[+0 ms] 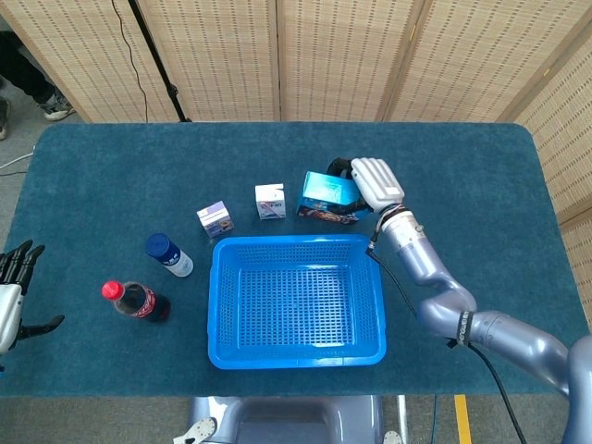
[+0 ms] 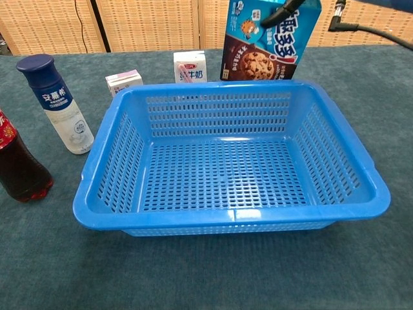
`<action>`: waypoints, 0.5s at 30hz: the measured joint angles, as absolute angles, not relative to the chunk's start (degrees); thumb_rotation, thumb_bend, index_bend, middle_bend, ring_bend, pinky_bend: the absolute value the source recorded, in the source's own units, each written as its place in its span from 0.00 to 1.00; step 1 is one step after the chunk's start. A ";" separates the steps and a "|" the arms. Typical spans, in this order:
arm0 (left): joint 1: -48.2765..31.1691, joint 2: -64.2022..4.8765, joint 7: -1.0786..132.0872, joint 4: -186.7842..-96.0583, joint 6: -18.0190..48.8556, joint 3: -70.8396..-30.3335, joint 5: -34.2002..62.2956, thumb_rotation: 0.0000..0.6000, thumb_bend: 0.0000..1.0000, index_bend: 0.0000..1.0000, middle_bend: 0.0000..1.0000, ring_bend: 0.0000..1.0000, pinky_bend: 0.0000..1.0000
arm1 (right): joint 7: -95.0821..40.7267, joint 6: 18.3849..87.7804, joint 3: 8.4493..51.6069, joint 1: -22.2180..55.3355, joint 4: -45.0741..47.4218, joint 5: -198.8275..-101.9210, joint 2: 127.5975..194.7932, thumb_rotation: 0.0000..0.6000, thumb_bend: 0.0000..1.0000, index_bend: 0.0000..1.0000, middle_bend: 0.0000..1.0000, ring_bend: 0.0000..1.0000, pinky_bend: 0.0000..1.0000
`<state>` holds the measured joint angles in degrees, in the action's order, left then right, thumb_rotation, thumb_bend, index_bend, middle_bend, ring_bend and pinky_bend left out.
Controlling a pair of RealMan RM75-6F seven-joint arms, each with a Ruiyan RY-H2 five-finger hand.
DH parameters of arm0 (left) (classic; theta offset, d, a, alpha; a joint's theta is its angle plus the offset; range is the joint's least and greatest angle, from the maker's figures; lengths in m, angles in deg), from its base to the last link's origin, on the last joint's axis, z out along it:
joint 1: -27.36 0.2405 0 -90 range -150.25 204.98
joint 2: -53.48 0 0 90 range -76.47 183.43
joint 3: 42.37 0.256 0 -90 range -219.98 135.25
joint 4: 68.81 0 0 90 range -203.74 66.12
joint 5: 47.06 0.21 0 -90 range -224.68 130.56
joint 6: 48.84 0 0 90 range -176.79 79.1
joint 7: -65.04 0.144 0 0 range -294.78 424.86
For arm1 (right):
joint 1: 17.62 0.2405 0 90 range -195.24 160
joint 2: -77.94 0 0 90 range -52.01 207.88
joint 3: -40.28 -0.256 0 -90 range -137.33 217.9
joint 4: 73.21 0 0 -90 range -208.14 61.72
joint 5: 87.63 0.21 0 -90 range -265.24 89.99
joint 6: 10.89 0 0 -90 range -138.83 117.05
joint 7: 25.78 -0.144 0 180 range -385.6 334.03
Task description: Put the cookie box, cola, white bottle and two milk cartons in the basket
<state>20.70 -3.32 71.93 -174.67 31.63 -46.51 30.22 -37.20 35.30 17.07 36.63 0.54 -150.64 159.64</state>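
My right hand [image 1: 374, 182] grips the blue cookie box [image 1: 327, 197] from the right side and holds it lifted just behind the far rim of the blue basket [image 1: 222, 296]; in the chest view the cookie box [image 2: 268, 40] hangs above the basket [image 2: 97, 181] rim. Two milk cartons [image 1: 215, 219] [image 1: 270, 201] stand behind the basket's far left. The white bottle [image 1: 169, 255] with a blue cap and the cola [image 1: 135, 301] are left of the basket. My left hand [image 1: 13, 296] is open at the table's left edge.
Wicker screens stand behind the teal table [image 1: 481, 185]. A black cable [image 1: 157, 55] runs down behind the far edge. In the chest view the white bottle [image 2: 57, 103] and cola [image 2: 18, 165] stand close to the basket's left wall.
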 measured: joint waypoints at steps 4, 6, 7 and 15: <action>20.66 -3.33 71.78 -174.75 31.62 -46.38 30.54 1.00 0.07 0.00 0.00 0.00 0.00 | -39.13 38.15 16.13 34.27 7.59 -153.21 154.18 1.00 0.44 0.59 0.64 0.62 0.55; 20.66 -3.34 71.75 -174.79 31.63 -46.24 30.85 1.00 0.07 0.00 0.00 0.00 0.00 | -39.93 39.37 15.78 32.95 11.14 -154.26 151.31 1.00 0.45 0.59 0.64 0.62 0.53; 20.67 -3.36 71.75 -174.81 31.64 -46.13 31.09 1.00 0.07 0.00 0.00 0.00 0.00 | -40.37 40.16 15.59 32.00 13.59 -154.87 149.34 1.00 0.45 0.59 0.64 0.62 0.52; 20.65 -3.63 72.43 -175.13 31.84 -45.76 31.76 1.00 0.07 0.00 0.00 0.00 0.00 | -42.07 43.75 14.97 26.61 28.52 -157.91 137.97 1.00 0.45 0.58 0.64 0.62 0.51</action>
<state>20.65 -3.63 72.43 -175.13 31.84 -45.76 31.76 -42.07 43.75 14.97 26.61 28.52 -157.91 137.97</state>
